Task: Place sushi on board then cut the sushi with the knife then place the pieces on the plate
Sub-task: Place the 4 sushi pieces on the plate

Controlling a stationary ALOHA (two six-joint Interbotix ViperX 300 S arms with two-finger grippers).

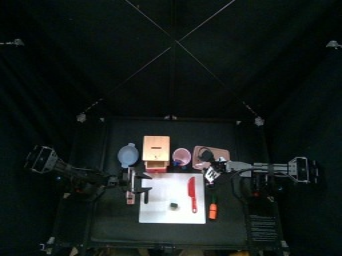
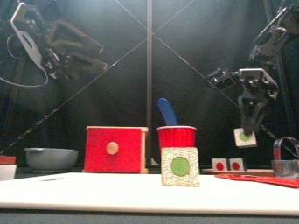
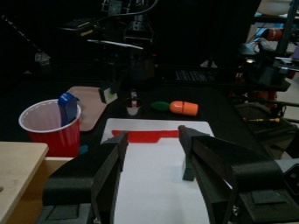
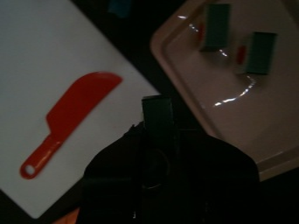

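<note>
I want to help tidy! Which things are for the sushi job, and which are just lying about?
For the job: white cutting board, red knife, held sushi piece, other sushi pieces, pink tray.
Lying about: wooden box, blue-grey bowl, red cup, blue knife, metal cutter, orange toy food.

I see a glossy pink plastic tray [image 4: 205, 83], a matt white board [image 4: 47, 61], a smooth red plastic knife [image 4: 73, 116], and a pale wooden box [image 1: 159, 150].
</note>
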